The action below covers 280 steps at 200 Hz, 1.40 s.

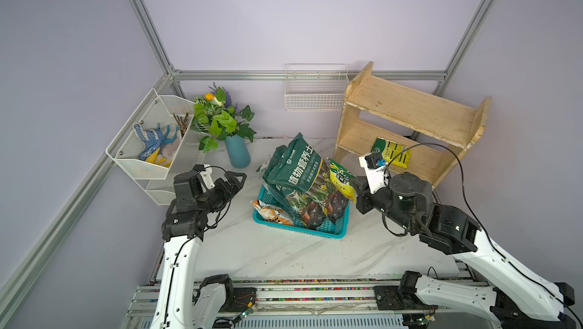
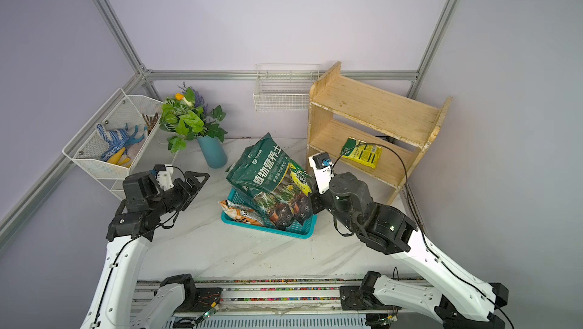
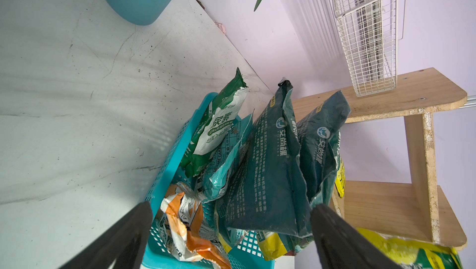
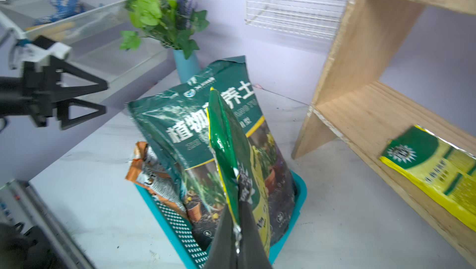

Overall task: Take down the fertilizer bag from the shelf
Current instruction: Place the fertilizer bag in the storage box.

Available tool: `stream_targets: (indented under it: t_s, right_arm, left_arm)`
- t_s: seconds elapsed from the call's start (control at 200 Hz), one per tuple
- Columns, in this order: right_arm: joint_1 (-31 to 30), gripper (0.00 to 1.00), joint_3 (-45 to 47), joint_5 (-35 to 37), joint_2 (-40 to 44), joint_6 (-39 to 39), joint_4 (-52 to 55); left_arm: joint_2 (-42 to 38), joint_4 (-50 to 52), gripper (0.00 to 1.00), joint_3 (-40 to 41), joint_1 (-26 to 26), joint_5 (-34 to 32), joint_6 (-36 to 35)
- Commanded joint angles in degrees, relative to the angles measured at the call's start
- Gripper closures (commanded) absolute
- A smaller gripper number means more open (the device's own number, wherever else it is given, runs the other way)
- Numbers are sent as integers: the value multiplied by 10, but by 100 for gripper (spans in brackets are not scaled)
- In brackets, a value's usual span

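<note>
Pinching a yellow-green fertilizer bag (image 1: 342,179) by its edge, the right jaws hold it clear of the shelf (image 1: 410,113), mid-frame at the right end of the teal basket (image 1: 299,231); setting it down is not yet done. A second bag (image 1: 391,152) lies on the lower tier, right of centre. The left jaws gape wide and empty, mid-left. Open bench (image 1: 284,258) spreads below the basket.

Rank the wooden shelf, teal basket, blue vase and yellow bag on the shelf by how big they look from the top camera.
1. wooden shelf
2. teal basket, partly hidden
3. blue vase and yellow bag on the shelf look about alike; unranked.
</note>
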State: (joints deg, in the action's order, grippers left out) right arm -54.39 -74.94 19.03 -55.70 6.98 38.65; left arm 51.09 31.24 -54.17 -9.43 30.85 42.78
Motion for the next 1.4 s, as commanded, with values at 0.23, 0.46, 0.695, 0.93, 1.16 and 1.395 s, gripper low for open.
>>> stream_targets:
  t_s: [0.23, 0.46, 0.695, 0.93, 1.16, 1.395]
  right_arm:
    - [-124, 100, 0, -62, -30, -51, -79]
    - [-126, 100, 56, -48, -81, -48, -149]
    - [-119, 100, 88, 37, -171, -30, -234]
    - [-69, 100, 111, 22, -218, 0, -302]
    - [-62, 100, 159, 19, -278, 13, -354]
    - [-62, 100, 205, 4, -292, 39, -369]
  left_arm:
    - [-4, -7, 0, 29, -5, -1, -2]
    - [-2, -8, 0, 29, -6, 2, -2]
    - [-2, -9, 0, 30, -7, 0, -2]
    - [-3, -8, 0, 29, -9, 3, -2]
    - [-5, -8, 0, 29, -9, 3, -2]
    - [-4, -8, 0, 29, -9, 4, -2]
